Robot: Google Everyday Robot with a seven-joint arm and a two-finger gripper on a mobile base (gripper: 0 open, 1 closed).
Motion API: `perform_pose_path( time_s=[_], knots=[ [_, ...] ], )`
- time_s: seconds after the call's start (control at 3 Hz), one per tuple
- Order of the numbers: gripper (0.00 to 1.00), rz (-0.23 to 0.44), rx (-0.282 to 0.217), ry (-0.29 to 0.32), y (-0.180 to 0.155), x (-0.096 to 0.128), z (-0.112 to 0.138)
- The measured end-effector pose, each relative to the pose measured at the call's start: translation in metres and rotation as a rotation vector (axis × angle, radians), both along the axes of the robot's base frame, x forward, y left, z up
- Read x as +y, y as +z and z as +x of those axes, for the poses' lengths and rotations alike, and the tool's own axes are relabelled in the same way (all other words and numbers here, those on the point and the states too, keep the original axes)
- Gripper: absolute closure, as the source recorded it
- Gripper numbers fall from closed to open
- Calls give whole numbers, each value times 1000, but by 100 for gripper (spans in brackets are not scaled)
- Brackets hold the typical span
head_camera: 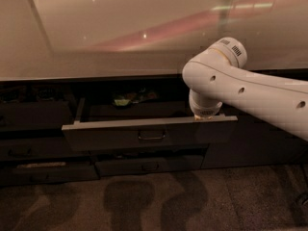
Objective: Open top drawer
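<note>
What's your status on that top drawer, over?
Gripper down at the top drawer front rim, right of the handle. Drawer stands pulled out, items showing inside. No obstruction seen in front.

Pale countertop [120, 42] above dark cabinet [250, 141] (top drawer [110, 134] open); gripper [206, 115] at drawer rim.

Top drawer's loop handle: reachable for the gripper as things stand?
Probably yes. The gripper is at the top rim of the top drawer, toward its right end. The loop handle sits mid-front with nothing in front of it. The gripper would need to come down and toward the drawer's middle.
</note>
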State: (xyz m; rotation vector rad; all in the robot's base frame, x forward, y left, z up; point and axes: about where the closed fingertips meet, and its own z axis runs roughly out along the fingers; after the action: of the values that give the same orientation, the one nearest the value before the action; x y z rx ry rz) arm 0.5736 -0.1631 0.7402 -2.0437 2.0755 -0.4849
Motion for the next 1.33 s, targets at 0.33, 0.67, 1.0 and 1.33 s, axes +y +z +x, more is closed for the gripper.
perform_pose_path(
  time_s=[0.33, 0.67, 1.0, 1.33],
  knots=[
    [100, 152, -18, -10, -1, -14, 20],
    [100, 345, -2, 21, 10, -22, 28],
    [100, 402, -12, 72, 23, -12, 30],
    [100, 402, -12, 72, 22, -12, 30]
  ],
)
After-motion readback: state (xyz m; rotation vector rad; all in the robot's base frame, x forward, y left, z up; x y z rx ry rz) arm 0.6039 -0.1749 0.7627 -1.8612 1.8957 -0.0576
